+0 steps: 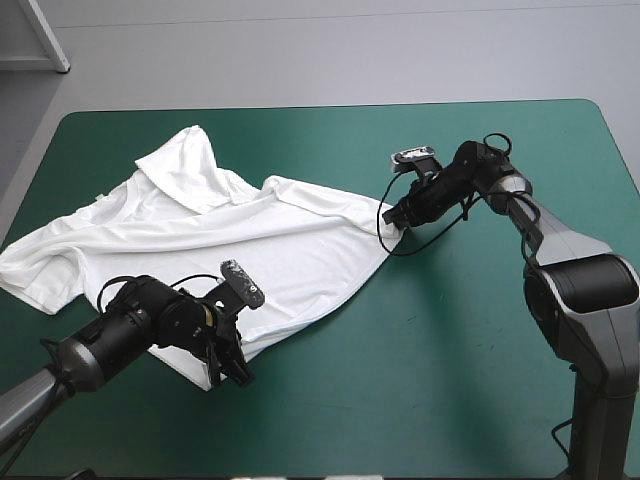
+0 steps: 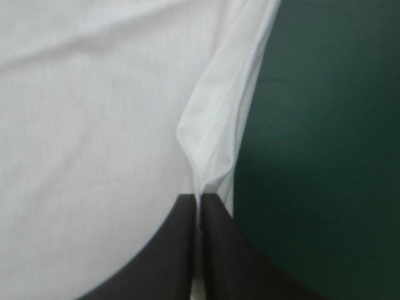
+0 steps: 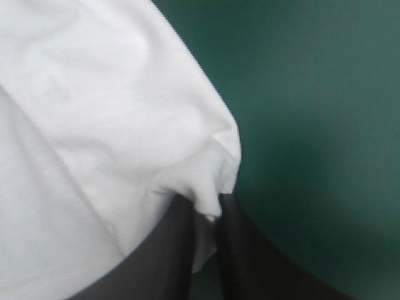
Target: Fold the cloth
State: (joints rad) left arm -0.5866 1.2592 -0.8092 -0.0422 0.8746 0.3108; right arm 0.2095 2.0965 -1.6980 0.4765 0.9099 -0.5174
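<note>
The white T-shirt (image 1: 210, 230) lies spread over the left half of the teal-green table, its far part rumpled and folded over itself. My left gripper (image 1: 228, 372) is at the shirt's near hem corner, shut on the T-shirt; in the left wrist view the hem (image 2: 212, 134) rises in a pinched ridge from between the black fingers (image 2: 178, 250). My right gripper (image 1: 392, 217) holds the shirt's right corner. In the right wrist view a bunch of cloth (image 3: 209, 181) is squeezed between its fingers (image 3: 247, 256), and the T-shirt (image 3: 94, 125) fills the left half.
Bare teal-green cover (image 1: 450, 350) stretches to the right of and in front of the shirt. A sleeve (image 1: 35, 270) reaches close to the table's left edge. A white post (image 1: 45, 35) stands beyond the far left corner.
</note>
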